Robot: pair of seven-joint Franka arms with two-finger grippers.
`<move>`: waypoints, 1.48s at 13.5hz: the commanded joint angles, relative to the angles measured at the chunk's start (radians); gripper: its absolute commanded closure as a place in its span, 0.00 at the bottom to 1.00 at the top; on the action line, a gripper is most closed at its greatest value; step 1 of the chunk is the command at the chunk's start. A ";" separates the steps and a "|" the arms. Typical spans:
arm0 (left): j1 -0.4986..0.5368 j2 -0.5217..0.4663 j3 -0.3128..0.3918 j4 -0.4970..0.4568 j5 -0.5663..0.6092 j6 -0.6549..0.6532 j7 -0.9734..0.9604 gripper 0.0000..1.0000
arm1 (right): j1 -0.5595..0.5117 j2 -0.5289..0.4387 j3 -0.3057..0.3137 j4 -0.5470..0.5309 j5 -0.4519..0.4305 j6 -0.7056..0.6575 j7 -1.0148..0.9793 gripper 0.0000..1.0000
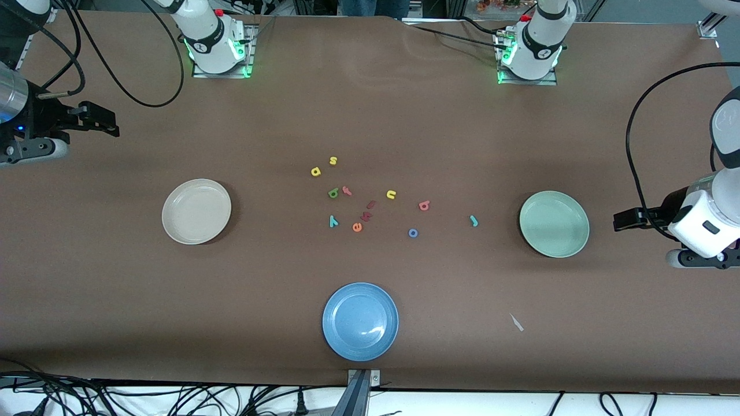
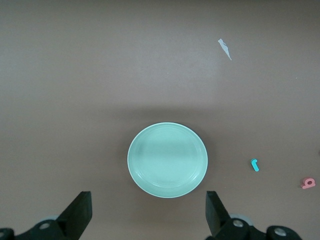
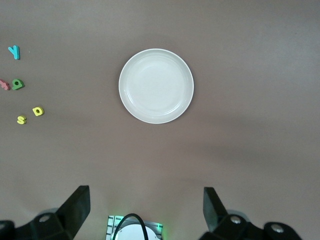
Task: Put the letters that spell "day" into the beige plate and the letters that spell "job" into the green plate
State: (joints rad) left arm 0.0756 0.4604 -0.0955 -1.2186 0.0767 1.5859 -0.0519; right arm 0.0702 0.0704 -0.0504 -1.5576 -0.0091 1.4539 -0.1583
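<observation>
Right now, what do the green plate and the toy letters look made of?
The green plate looks like glazed ceramic or glossy plastic: smooth, with soft sheen. The teal j and pinkish-red b look like matte foam or soft plastic: thick, flat colour, no shine.

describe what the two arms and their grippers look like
Both arms are glossy white with black joint bands, and green lights glow at their bases. Black cables loop from each. The left gripper has black fingers below a white wrist block; the right gripper has black fingers on a black body with a silver cylinder and a small blue light.
</observation>
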 commanded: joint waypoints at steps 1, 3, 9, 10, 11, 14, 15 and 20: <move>-0.003 -0.017 0.002 -0.016 -0.012 -0.004 0.004 0.00 | 0.011 0.005 -0.003 0.021 0.001 -0.014 0.009 0.00; -0.003 -0.017 0.002 -0.016 -0.012 -0.004 0.004 0.00 | 0.013 0.005 -0.003 0.021 -0.002 -0.012 0.005 0.00; -0.003 -0.016 0.002 -0.016 -0.011 -0.001 0.003 0.00 | 0.013 0.014 -0.005 0.017 0.008 -0.010 0.011 0.00; -0.003 -0.016 0.002 -0.016 -0.011 -0.001 0.003 0.00 | 0.010 0.015 -0.005 0.017 0.008 -0.010 0.010 0.00; -0.003 -0.016 0.002 -0.015 -0.011 -0.001 0.003 0.00 | 0.010 0.016 -0.005 0.017 0.008 -0.010 0.002 0.00; -0.003 -0.016 0.002 -0.015 -0.011 -0.001 0.004 0.00 | 0.011 0.016 -0.005 0.017 0.008 -0.010 0.000 0.00; -0.003 -0.016 0.002 -0.015 -0.011 -0.001 0.004 0.00 | 0.011 0.016 -0.005 0.016 0.008 -0.010 0.000 0.00; -0.005 -0.016 0.002 -0.016 -0.011 -0.001 0.004 0.00 | 0.011 0.020 -0.005 0.014 0.008 -0.010 0.000 0.00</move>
State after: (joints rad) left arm 0.0730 0.4604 -0.0955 -1.2225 0.0767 1.5860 -0.0519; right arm 0.0776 0.0854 -0.0505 -1.5576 -0.0089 1.4540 -0.1583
